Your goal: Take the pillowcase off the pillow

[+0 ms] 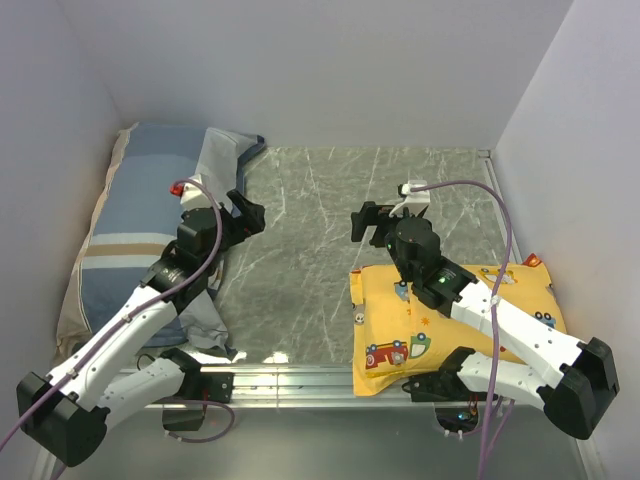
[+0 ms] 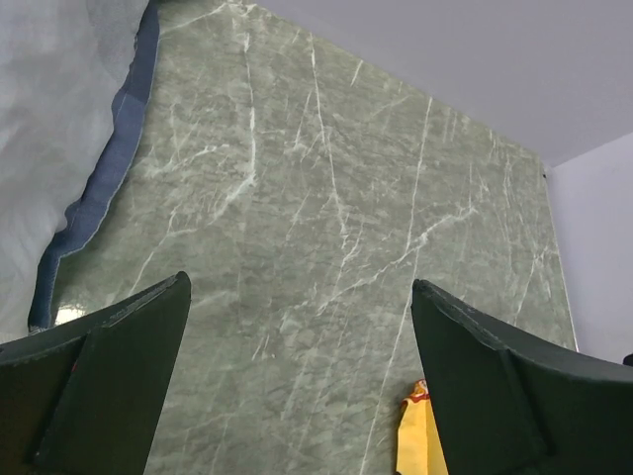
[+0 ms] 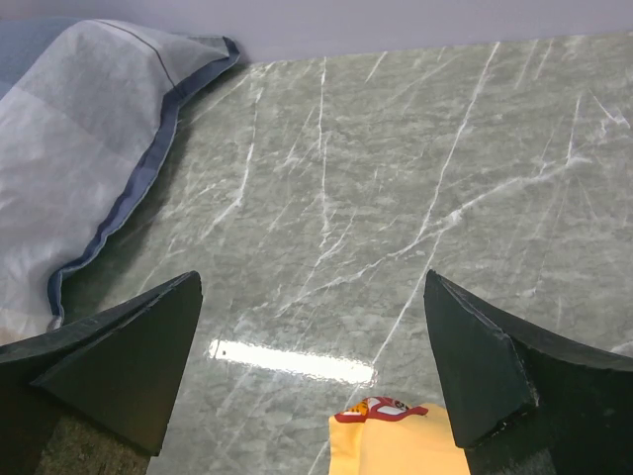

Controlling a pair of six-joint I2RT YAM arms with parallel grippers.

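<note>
The pillowcase (image 1: pixel 125 225), blue-grey with lighter blue, tan and white stripes, covers the pillow along the left wall. At its far end a pale grey-white flap (image 1: pixel 218 152) with a blue hem shows; I cannot tell whether it is the pillow or the case's inner face. The flap shows in the left wrist view (image 2: pixel 59 119) and the right wrist view (image 3: pixel 89 129). My left gripper (image 1: pixel 250 212) (image 2: pixel 299 282) is open and empty beside the pillowcase's right edge. My right gripper (image 1: pixel 366 224) (image 3: pixel 313 277) is open and empty over the table's middle.
A yellow pillow with cartoon vehicles (image 1: pixel 450 320) lies at the near right under my right arm; its corner shows in both wrist views (image 2: pixel 420 435) (image 3: pixel 396 445). The green marble table (image 1: pixel 320 200) is boxed in by white walls on three sides.
</note>
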